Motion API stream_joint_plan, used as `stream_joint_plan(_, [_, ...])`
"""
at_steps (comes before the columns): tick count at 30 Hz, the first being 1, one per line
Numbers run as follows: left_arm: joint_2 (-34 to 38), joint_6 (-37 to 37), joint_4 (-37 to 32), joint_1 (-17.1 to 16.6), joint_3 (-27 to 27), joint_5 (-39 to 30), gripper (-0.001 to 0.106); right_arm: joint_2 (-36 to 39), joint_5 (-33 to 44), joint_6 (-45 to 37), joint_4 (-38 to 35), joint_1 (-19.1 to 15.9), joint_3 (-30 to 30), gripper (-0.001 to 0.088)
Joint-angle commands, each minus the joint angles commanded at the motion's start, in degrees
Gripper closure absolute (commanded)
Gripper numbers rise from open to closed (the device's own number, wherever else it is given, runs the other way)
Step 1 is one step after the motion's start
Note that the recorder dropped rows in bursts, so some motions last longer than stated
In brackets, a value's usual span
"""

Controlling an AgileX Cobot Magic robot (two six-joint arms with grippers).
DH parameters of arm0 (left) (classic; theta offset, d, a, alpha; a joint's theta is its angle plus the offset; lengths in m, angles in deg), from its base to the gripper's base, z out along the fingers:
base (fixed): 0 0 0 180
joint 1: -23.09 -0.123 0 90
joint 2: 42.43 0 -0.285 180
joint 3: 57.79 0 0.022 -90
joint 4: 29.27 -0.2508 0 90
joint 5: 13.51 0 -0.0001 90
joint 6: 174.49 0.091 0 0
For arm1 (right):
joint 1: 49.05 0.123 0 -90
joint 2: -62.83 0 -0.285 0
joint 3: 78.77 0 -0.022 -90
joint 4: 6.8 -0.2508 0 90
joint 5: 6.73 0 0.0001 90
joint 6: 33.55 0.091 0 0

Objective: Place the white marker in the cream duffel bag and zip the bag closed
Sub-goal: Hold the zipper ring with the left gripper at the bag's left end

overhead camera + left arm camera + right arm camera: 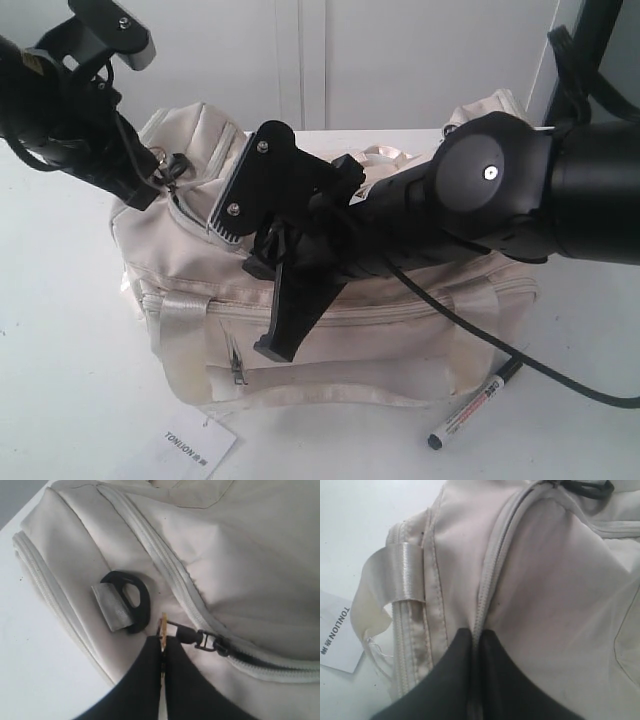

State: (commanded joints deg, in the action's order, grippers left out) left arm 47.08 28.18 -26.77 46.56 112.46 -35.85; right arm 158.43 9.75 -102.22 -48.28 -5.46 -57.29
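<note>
Here the left tool (162, 647) is clenched on the gold zipper pull (163, 625) of the cream bag (240, 570). The right tool (475, 637) pinches the bag's zipper seam (492, 565) tight. The white marker (477, 405) lies on the desk (60, 350), outside the bag, just beside its front and well apart from both tools.

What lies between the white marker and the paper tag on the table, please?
Nothing: in the exterior view, only bare white table separates the white marker from the paper tag.
</note>
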Motion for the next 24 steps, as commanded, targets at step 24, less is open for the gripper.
stream_joint_plan(24, [2.34, 0.0, 0.0, 0.0, 0.0, 13.83, 0.105, 0.0, 0.14, 0.0, 0.0, 0.0, 0.0, 0.0868])
